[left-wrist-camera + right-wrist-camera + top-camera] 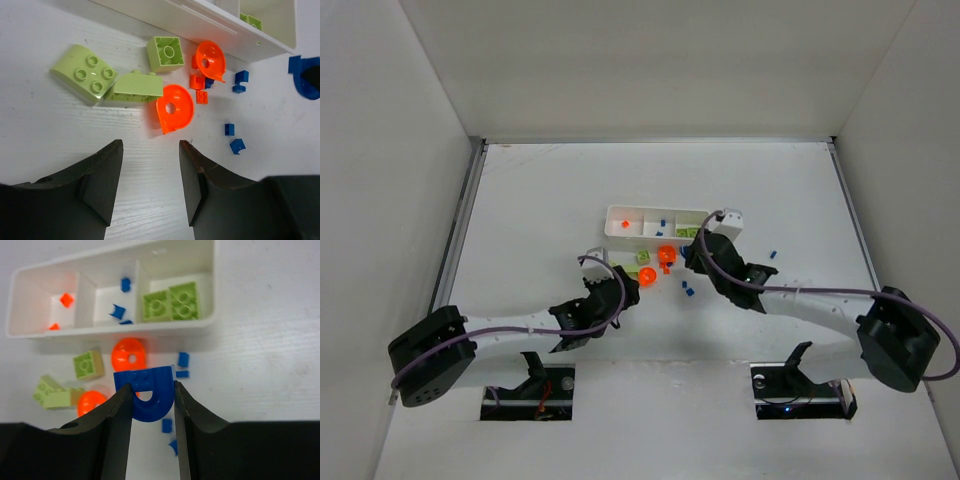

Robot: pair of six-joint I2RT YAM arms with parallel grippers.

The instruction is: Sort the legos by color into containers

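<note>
Top: left gripper (630,280) and right gripper (690,258) flank loose legos (647,278) beside the tray (630,236); left wrist: we see the jaws released, empty, orange disc (175,107) just ahead; right wrist: fingers clenched on blue arch piece (137,381), near the tray's front wall.

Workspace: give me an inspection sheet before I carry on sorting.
Surface: white table, flat, carrying the tray.
Job's things: tray holds orange bits left, blue bits middle, green bricks right; loose green bricks, orange discs, small blue pieces outside.
Clutter: nothing seen.
Grippers: left gripper open, empty; right gripper shut on blue U-shaped piece.
Cables: purple cables run along both arms.
Surroundings: white walls.
</note>
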